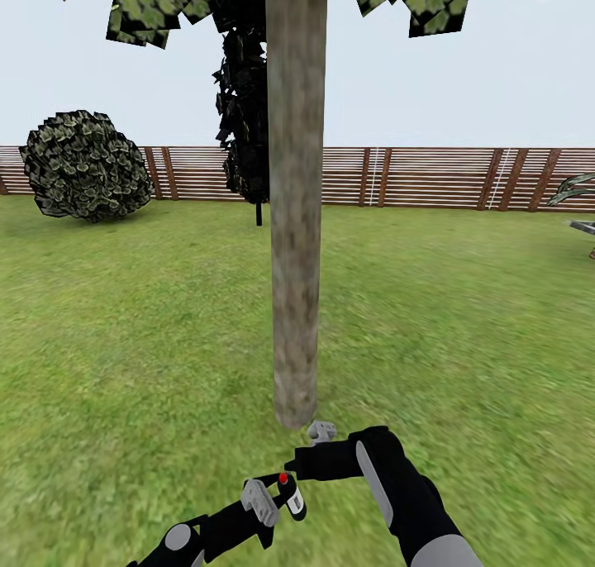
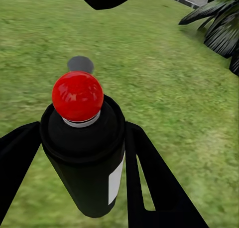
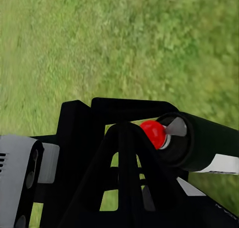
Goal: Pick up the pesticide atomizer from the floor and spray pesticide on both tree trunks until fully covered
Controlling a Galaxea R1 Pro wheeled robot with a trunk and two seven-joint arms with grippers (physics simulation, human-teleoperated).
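The left gripper (image 2: pixel 82 158) clamps the pesticide atomizer (image 2: pixel 84 153) near the tree trunk (image 1: pixel 295 220), open lawn (image 1: pixel 463 319) surrounding; right gripper (image 1: pixel 321 431) aperture indeterminate, trunk top cropped.

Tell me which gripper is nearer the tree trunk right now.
Right. The right gripper is in the air in front of the tree trunk, not touching it. The left gripper is lower and nearer the robot, holding the atomizer.
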